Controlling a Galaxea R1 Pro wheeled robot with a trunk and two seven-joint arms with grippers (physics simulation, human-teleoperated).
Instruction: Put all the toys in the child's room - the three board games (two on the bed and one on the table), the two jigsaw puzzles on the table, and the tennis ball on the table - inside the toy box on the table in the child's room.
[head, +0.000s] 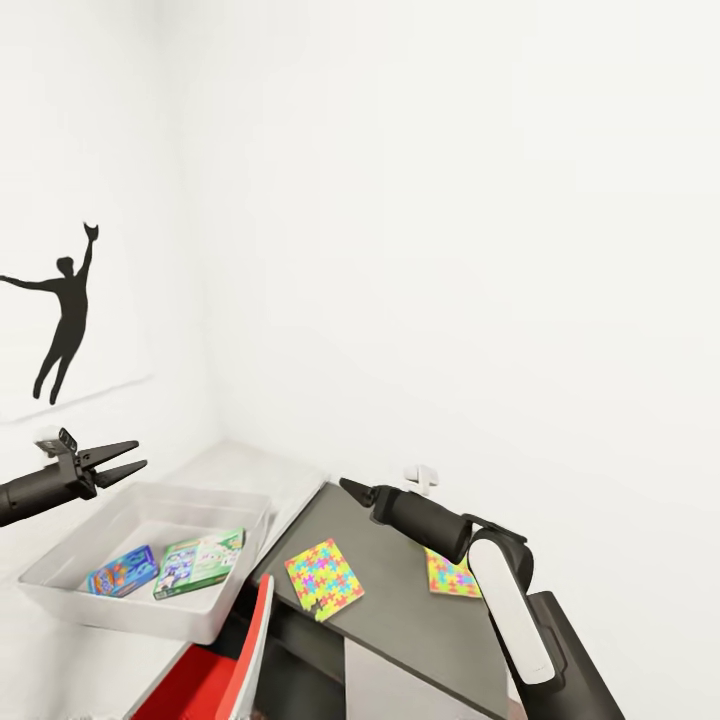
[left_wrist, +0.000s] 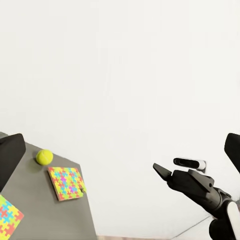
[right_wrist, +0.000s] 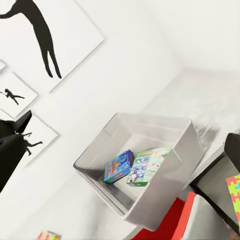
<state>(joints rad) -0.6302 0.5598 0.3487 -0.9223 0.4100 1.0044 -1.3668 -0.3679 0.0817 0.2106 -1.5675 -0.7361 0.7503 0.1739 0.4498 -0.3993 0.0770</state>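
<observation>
- Toy box (head: 60, 590): sat on white table (head: 250, 462), holding two board games (head: 200, 562) side by side.
- Jigsaw puzzles (head: 323, 578): both lay on dark table (head: 400, 610), apart.
- Tennis ball (left_wrist: 44, 157): rested near one puzzle.
- Left gripper (head: 128, 458): released, empty, above box.
- Right gripper (head: 352, 489): empty, above dark table.

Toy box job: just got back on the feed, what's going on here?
Two board games already lie inside the toy box. Both jigsaw puzzles and the tennis ball are still on the dark table. The left gripper hovers open above the box, holding nothing; the right gripper hangs over the table, also empty.
</observation>
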